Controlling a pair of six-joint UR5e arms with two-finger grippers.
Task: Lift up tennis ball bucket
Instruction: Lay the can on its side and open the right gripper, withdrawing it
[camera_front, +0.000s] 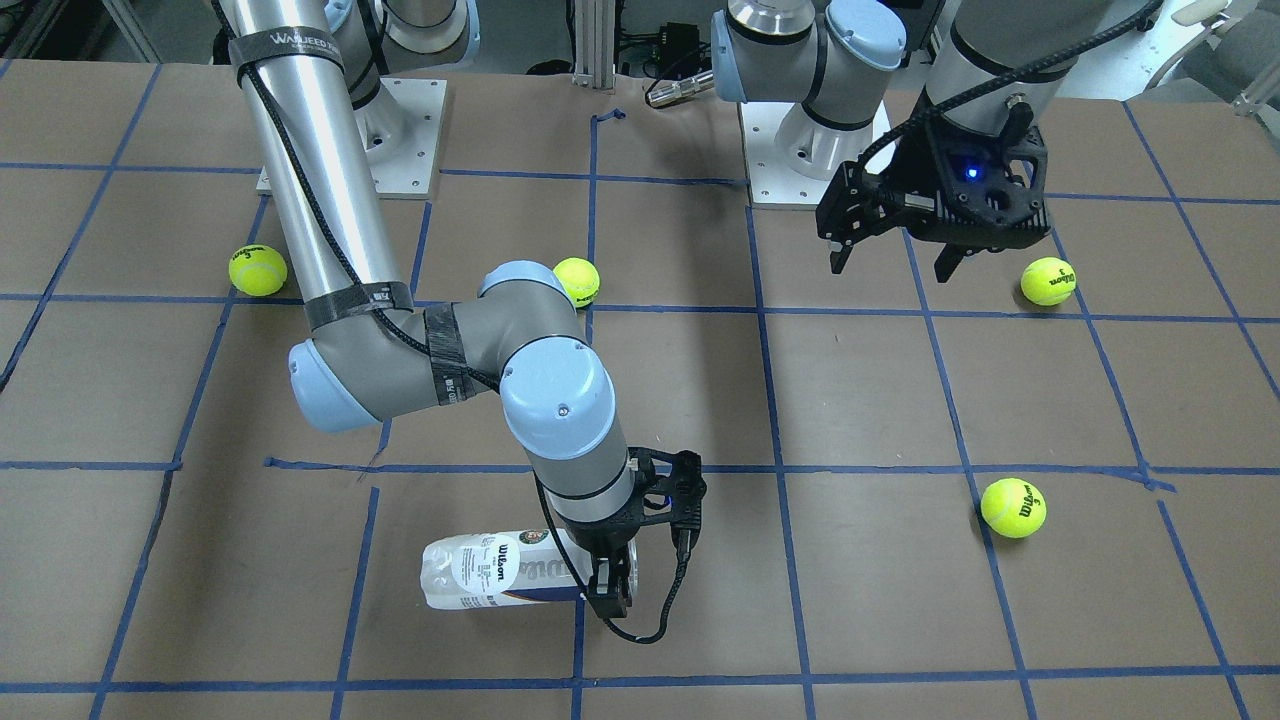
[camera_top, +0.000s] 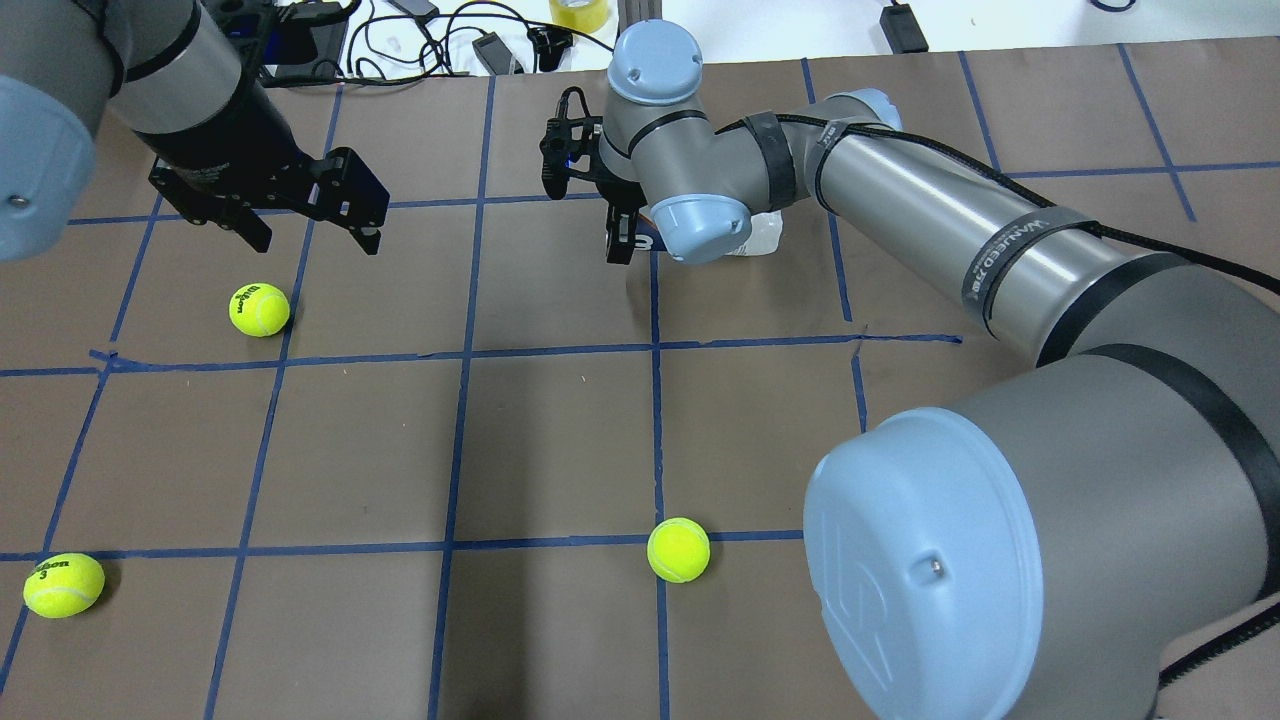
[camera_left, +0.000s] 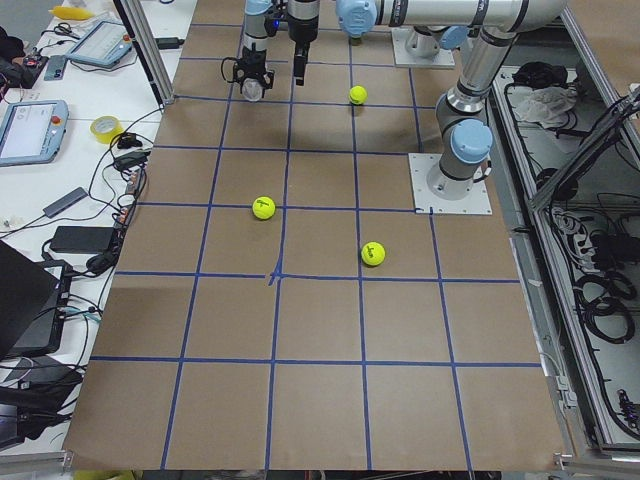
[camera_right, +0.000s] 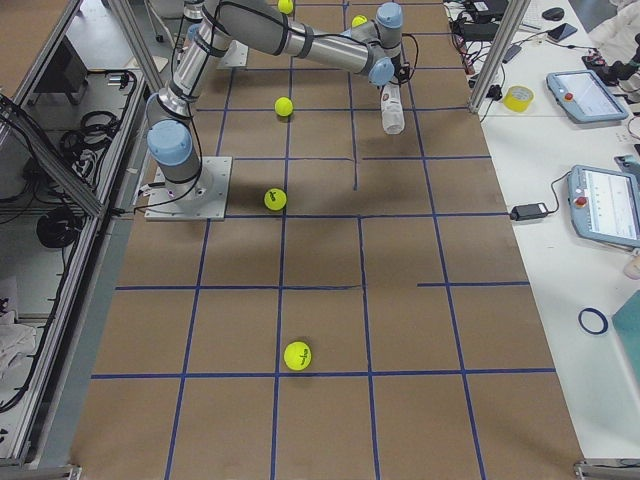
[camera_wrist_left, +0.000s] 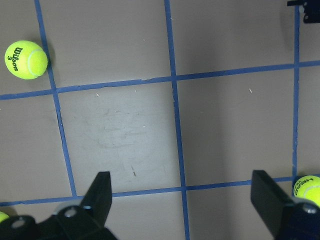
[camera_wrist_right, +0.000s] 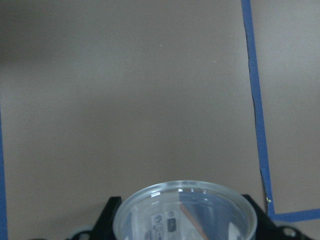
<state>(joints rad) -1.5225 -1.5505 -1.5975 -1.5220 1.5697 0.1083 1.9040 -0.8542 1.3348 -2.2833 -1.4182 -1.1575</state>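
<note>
We see: tennis ball bucket (camera_front: 480, 570) clear glossy plastic | table cover (camera_front: 900, 600) matt brown paper | tennis balls (camera_front: 1013, 507) fuzzy felt

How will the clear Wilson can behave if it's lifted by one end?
The tennis ball bucket shows no balls inside, so it is probably light. The right gripper holds it near its open end, so the long far end may droop or pivot. Its smooth, round plastic could slip, or roll if released.

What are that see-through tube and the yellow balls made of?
The clear cylindrical tennis ball bucket looks like glossy plastic: see-through walls, printed Wilson label. The yellow-green tennis balls look felt-covered: matte, seemingly fuzzy surface, curved seams.
</note>
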